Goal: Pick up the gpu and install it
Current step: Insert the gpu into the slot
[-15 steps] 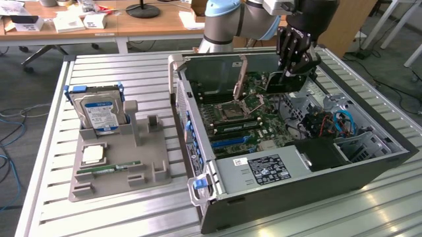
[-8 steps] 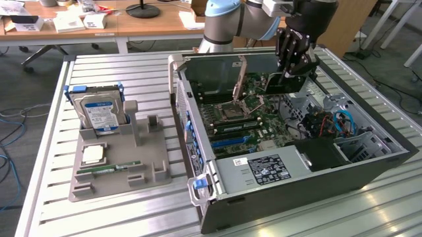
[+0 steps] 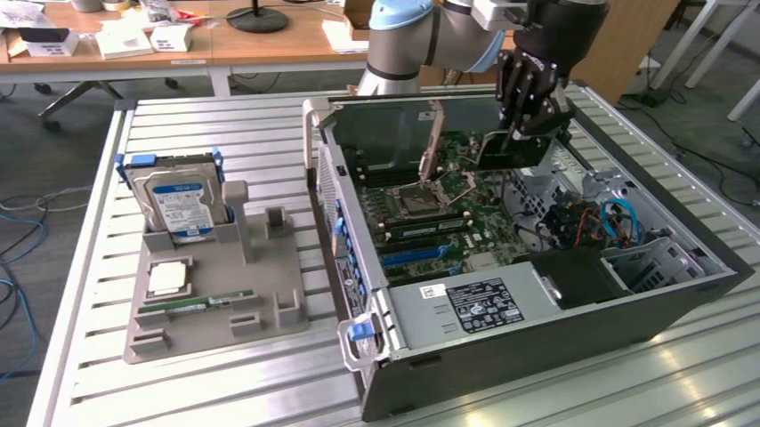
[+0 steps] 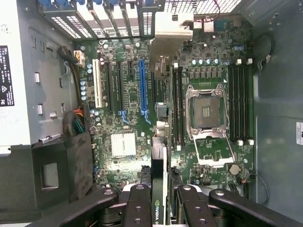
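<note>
- The gripper (image 4: 162, 191) has its black fingers (image 4: 138, 201) closed on either side of the gpu (image 4: 158, 210), which is seen edge-on with a green logo on its rim.
- The card's silver bracket (image 4: 170, 35) is at its far end, near the case's slot covers (image 4: 102, 19).
- Below is the motherboard (image 4: 109, 118). The card hangs over it between the blue slot (image 4: 142, 87) and the CPU socket (image 4: 208, 113).
- A white slot (image 4: 98, 85) and a heatsink (image 4: 123, 144) lie beyond the blue slot.
- The grey power supply (image 4: 28, 80) borders the board there.
</note>
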Robot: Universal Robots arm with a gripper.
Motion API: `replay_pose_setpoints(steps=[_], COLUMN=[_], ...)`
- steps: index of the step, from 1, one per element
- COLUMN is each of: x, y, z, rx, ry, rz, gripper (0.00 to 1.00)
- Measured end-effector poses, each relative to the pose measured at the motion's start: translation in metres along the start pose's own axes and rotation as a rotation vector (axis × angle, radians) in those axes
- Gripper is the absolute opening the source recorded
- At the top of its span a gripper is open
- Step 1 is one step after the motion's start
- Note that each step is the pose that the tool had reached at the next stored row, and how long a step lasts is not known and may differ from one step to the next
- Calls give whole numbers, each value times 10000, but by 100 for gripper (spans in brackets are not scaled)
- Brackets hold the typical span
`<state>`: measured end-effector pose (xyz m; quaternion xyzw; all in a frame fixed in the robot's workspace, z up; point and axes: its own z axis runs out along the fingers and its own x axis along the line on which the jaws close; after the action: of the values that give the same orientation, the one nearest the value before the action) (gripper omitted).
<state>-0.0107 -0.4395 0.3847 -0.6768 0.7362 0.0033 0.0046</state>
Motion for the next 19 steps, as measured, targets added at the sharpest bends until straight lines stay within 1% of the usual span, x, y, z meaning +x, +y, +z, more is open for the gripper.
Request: replay_pose_setpoints(steps=[19], x=[17], y=[206], z=[1], rx=[1], ry=[-1], rz=[-2], gripper=[26])
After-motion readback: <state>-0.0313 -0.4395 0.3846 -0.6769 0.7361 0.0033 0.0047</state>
